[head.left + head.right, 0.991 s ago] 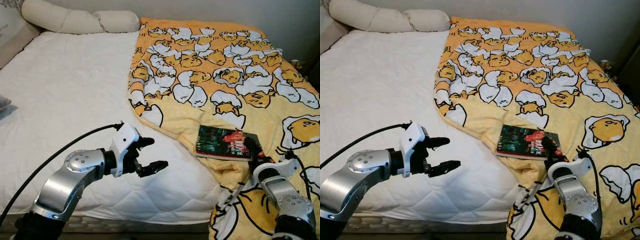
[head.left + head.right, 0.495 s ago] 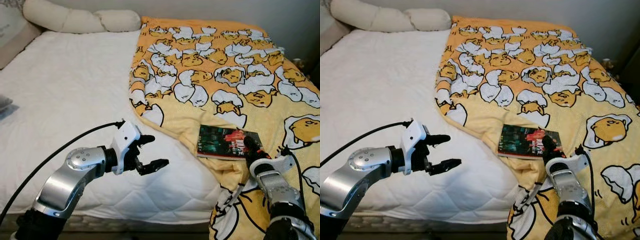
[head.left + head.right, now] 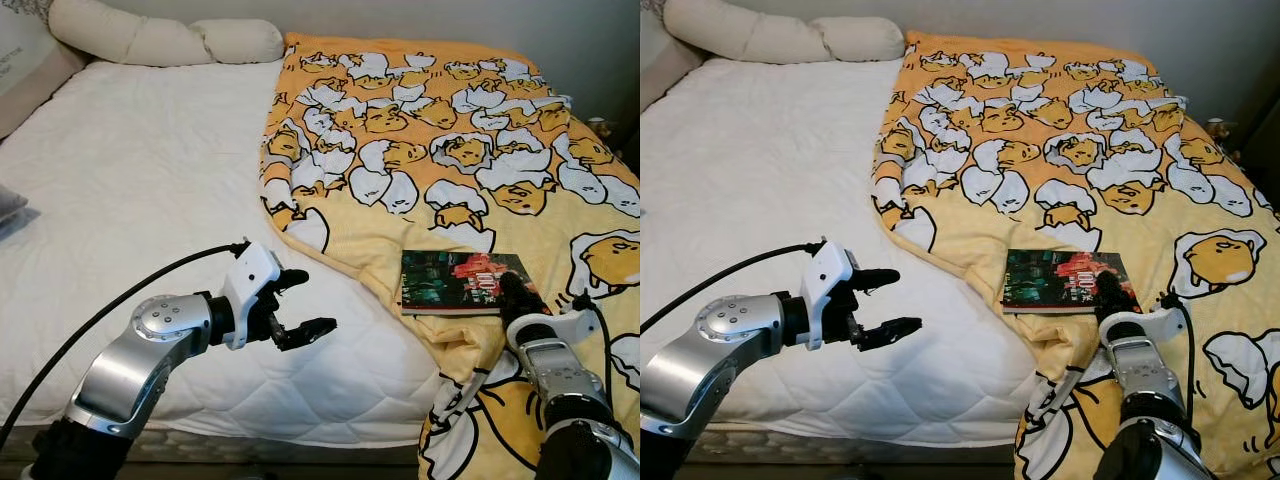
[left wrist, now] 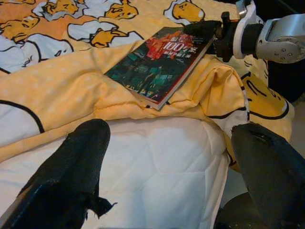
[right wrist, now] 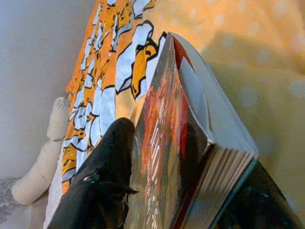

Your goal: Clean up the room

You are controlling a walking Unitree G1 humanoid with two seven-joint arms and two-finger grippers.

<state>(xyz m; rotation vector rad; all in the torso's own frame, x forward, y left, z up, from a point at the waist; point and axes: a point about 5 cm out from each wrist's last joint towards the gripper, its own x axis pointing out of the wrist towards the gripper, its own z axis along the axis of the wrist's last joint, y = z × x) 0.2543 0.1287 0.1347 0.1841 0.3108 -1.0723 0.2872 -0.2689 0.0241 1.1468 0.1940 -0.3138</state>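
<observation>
The right gripper (image 3: 1110, 297) is partly hidden by its own silver wrist, so only one black finger (image 5: 102, 181) shows well on top of the thin book with a dark green and red cover (image 3: 458, 281). In the right wrist view the other finger is a dark shape under the book's near corner. The two fingers pinch that corner between them. The right side of the bed and the floor are cut off at the picture edges. A small thing stands at the far right by the dark wall, too small to make out.

The book lies flat on the yellow blanket with white and orange egg pictures (image 3: 440, 130), near the blanket's near edge. The blanket covers the right half of the bed and hangs over the near side. The white quilted mattress (image 3: 130, 190) is bare on the left half. A long cream pillow (image 3: 770, 40) lies at the far end.

The left gripper (image 3: 305, 305) hangs above the mattress near its near edge, well apart from the book. Its two black fingers are spread wide and hold nothing. A black cable (image 3: 110, 310) runs along its silver arm.
</observation>
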